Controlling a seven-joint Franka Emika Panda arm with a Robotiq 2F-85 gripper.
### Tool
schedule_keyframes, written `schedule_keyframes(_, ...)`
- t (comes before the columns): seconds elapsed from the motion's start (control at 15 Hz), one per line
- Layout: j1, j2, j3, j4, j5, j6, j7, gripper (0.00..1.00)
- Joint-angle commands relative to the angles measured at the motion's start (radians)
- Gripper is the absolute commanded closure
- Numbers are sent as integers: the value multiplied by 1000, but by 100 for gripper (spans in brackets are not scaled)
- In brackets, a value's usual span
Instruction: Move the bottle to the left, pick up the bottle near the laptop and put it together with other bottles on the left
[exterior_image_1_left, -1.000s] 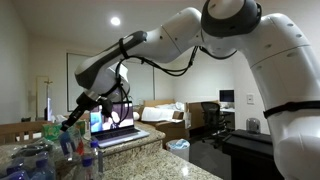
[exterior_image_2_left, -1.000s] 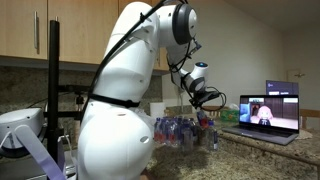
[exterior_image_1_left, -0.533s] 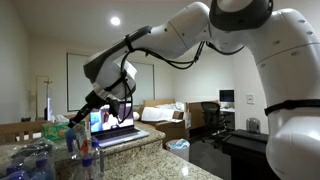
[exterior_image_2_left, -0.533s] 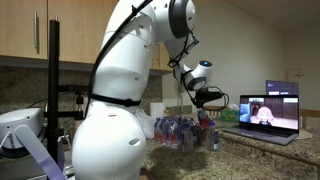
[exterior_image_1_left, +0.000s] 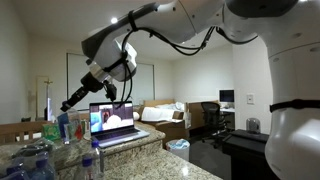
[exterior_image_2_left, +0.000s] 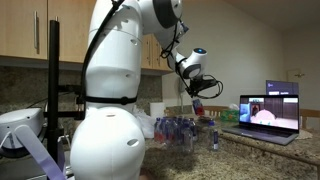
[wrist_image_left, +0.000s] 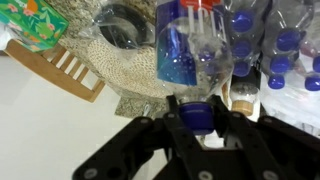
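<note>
Atop speckled granite counter, clustered bottles

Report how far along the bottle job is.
Done: grouped bottles stand together on the counter. In hand: the hand grips the held bottle by its blue cap, raised over the counter. Left: set it with the group; the lone bottle beside the laptop looks not yet moved.

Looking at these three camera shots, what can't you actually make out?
- Wrist view: the black claw is blurred and cut by the bottom edge, though it does grip the clear blue-capped plastic bottle.
- In an exterior view, the white robot body hides part of the cluster of clear plastic bottles; no count possible.
- In an exterior view, the open grey laptop screen is too small to read.
</note>
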Motion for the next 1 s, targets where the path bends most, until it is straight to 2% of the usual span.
schedule_keyframes(0.0,-26,-181,-8,-102,89,-103,-13,85)
schedule_keyframes(0.13,-24,-278,-37,-177,160,-150,-15,85)
schedule_keyframes(0.2,147,-315,-218,-221,187,-159,-16,85)
schedule_keyframes(0.27,178,-352,-265,-272,222,-165,-27,85)
schedule_keyframes(0.33,243,-392,-344,-331,242,-159,-31,85)
schedule_keyframes(0.47,316,-468,-461,-440,265,-142,-43,85)
schedule_keyframes(0.67,372,-495,-611,-519,239,-179,-107,85)
schedule_keyframes(0.8,395,-436,-680,-512,237,-192,-174,85)
schedule_keyframes(0.93,411,-358,-721,-488,259,-201,-246,85)
